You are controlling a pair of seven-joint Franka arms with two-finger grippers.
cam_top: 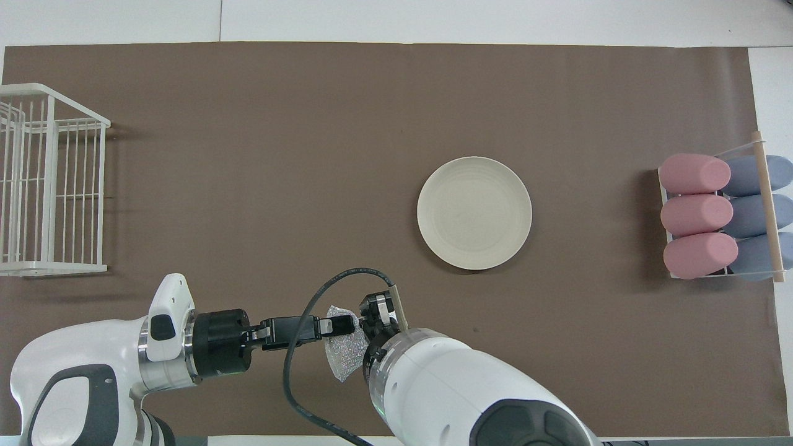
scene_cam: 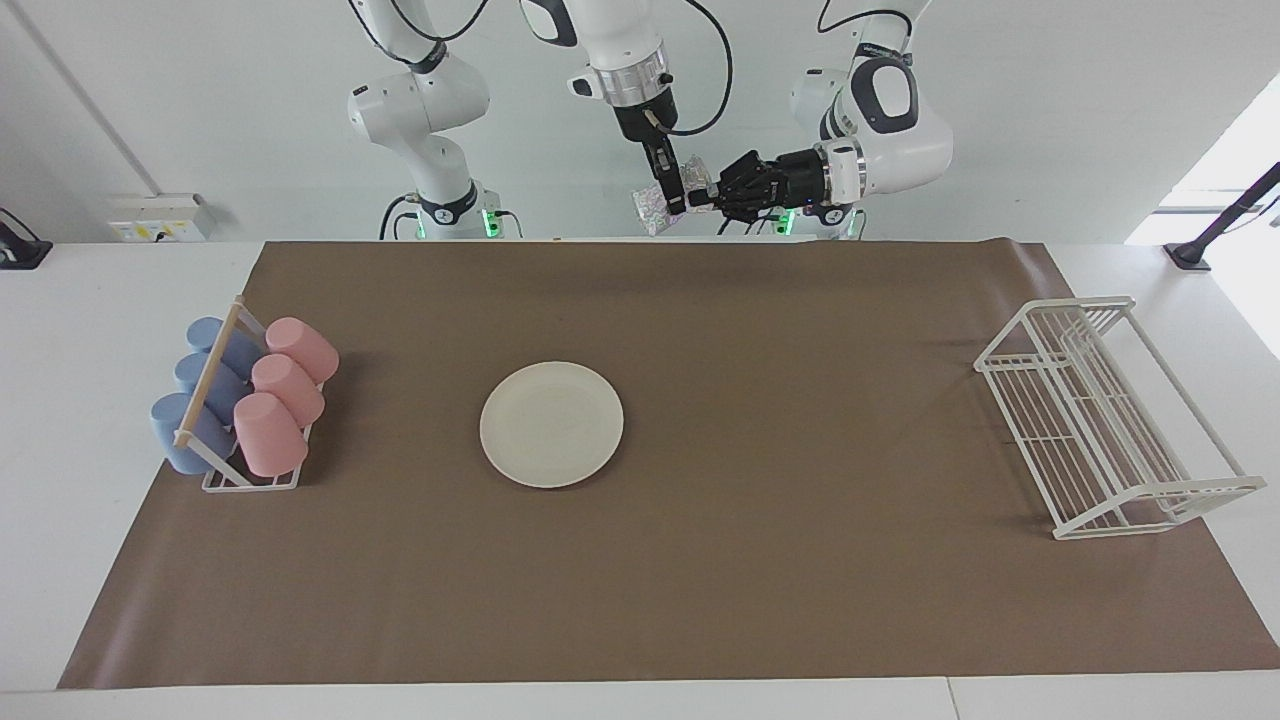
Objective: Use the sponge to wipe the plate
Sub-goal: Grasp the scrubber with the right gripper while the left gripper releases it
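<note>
Only the left claw pinches the sponge aloft, well apart from plate, cup rack and wire rack.

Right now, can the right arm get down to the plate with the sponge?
Not yet. The right gripper and left gripper meet at the sponge, up in the air. The plate lies bare on the mat, nothing around it.
</note>
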